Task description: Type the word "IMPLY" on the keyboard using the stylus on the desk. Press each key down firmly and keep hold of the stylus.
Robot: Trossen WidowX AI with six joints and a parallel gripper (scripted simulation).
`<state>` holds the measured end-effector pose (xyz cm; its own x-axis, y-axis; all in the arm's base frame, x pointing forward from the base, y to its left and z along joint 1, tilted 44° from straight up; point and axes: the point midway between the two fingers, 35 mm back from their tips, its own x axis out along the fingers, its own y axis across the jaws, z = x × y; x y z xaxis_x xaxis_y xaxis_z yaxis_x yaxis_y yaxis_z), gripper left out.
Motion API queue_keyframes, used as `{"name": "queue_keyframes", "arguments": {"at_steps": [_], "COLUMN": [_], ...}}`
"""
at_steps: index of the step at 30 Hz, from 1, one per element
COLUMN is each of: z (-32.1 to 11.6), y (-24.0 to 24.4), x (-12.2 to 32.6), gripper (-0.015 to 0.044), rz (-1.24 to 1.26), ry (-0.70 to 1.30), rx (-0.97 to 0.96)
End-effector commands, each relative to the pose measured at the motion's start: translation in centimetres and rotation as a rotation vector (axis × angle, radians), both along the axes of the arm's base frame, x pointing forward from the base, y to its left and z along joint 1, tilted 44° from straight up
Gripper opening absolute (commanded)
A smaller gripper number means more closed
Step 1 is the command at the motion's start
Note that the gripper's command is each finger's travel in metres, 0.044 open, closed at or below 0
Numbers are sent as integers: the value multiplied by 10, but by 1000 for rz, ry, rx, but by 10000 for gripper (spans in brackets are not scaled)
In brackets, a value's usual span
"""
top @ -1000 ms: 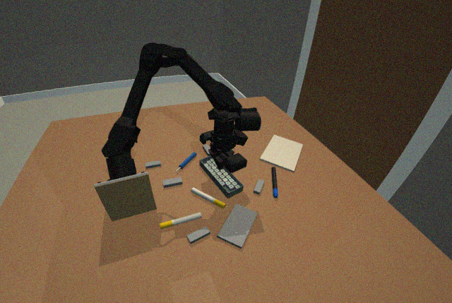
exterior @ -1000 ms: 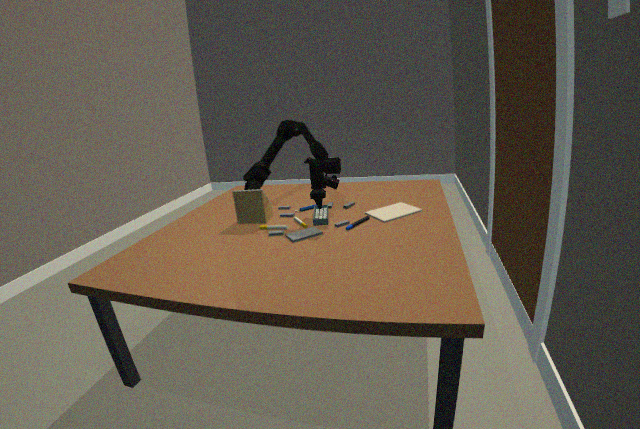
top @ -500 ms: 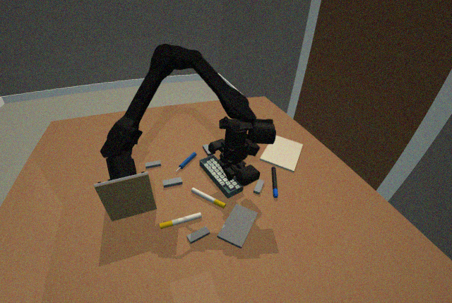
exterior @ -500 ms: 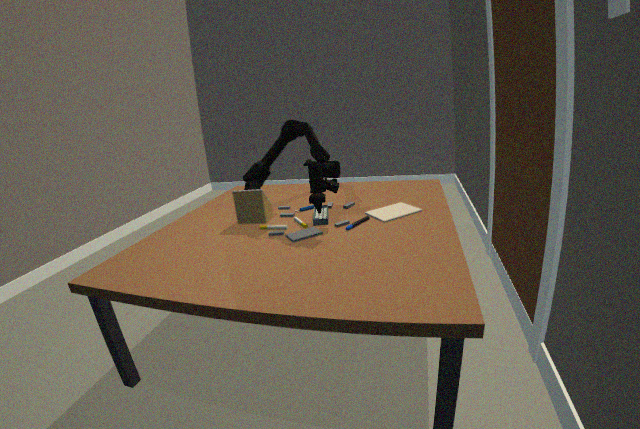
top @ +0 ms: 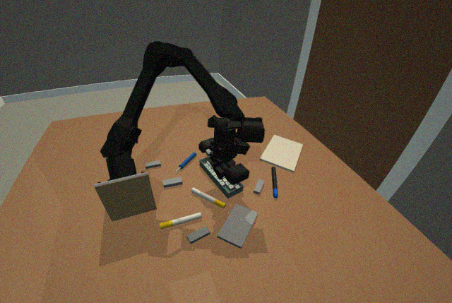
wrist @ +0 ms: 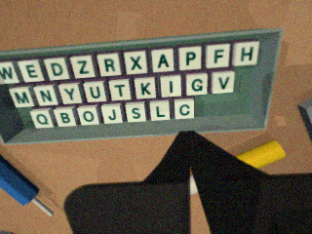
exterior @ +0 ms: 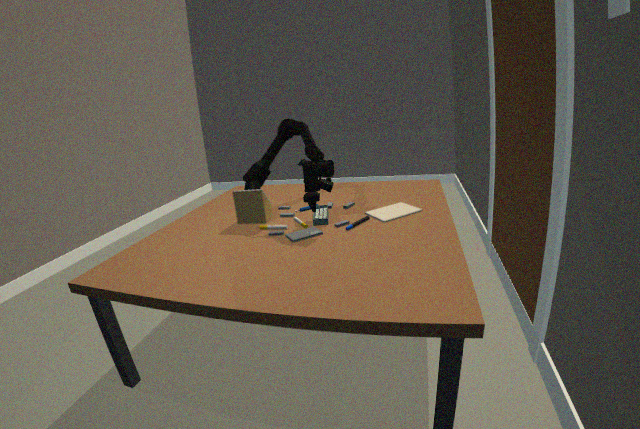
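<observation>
1. Typing seems not begun; all five letters are left.
2. The jaws are pressed together, empty, near the keyboard (top: 229, 193) (exterior: 320, 221) (wrist: 229, 126).
3. The stylus (top: 188, 159) (exterior: 305, 208) (wrist: 16, 181) is left ungripped on the counter (top: 328, 237) (exterior: 284, 274) (wrist: 107, 161).

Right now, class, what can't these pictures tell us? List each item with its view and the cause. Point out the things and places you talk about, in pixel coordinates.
- Whether the gripper's fingertips touch anything: the wrist view looks down along them.
- Key letters on the keyboard (top: 232, 191) (exterior: 320, 220): too small in the top and exterior views.
- The W key (wrist: 7, 73): its left side is cut off by the wrist view's edge.
- The arm's base: hidden behind the upright board (top: 126, 197) (exterior: 250, 207) in the top and exterior views.
</observation>
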<state>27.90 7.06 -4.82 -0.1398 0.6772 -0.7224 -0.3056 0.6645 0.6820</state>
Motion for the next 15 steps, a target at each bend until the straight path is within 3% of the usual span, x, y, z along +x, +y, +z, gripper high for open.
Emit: {"name": "queue_keyframes", "arguments": {"at_steps": [1,6,11,15], "z": [2,3,43,49], "y": [1,2,41,47], "x": [-3,-4,-21,-24], "gripper": [0,0,0,0], "rz": [-4,-4,-4,-4], "ry": [-1,-1,1,1], "rx": [-2,-2,0,1]}}
